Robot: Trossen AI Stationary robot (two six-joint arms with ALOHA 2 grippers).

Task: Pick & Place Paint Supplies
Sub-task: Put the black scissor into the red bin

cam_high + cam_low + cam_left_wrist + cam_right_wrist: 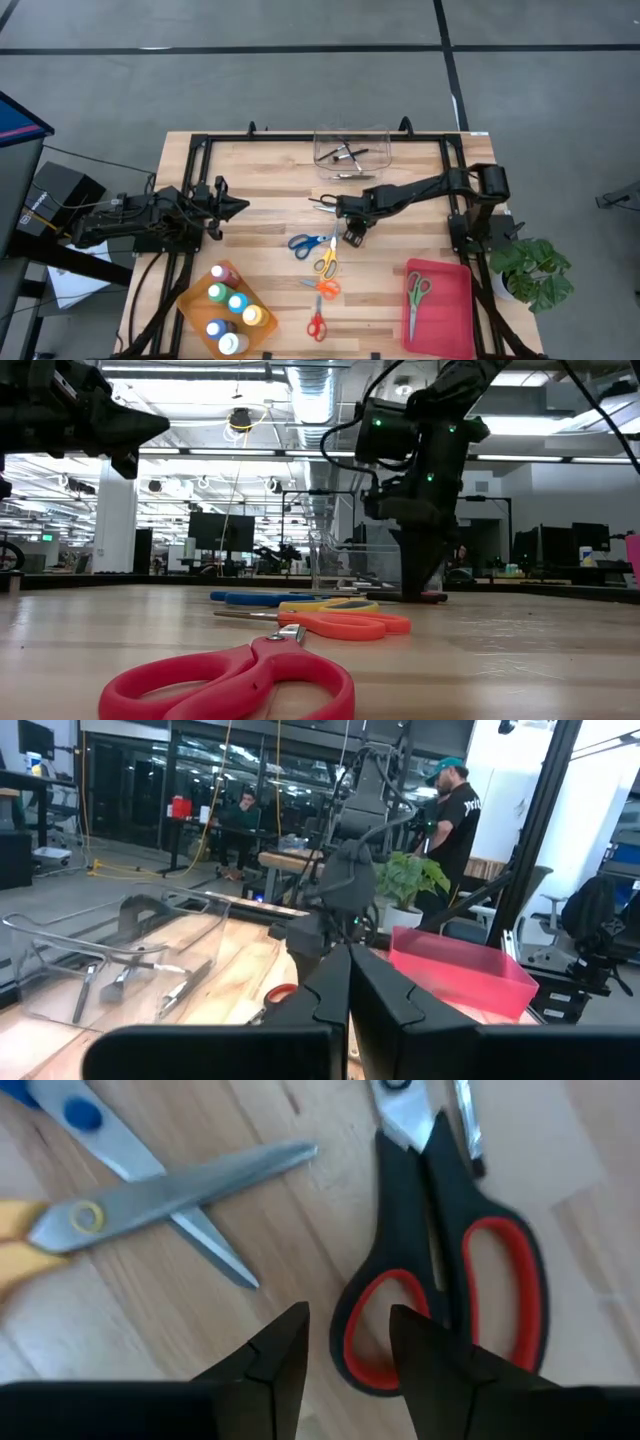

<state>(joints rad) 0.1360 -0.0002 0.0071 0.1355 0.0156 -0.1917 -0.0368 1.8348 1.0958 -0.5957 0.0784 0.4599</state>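
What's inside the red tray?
One pair of scissors with green handles lies in the red tray, at its left side. The rest of the tray floor looks bare from above. Whether anything lies under the scissors cannot be seen.

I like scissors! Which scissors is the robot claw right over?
The black scissors with red inside the handles. The right gripper hangs directly above their handles, jaws apart. The blue, yellow, orange and red pairs lie farther away.

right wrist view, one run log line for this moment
right gripper: fingers open, over black-and-red scissors, not gripping | left gripper: shut, waiting at table's left | green scissors: in red tray
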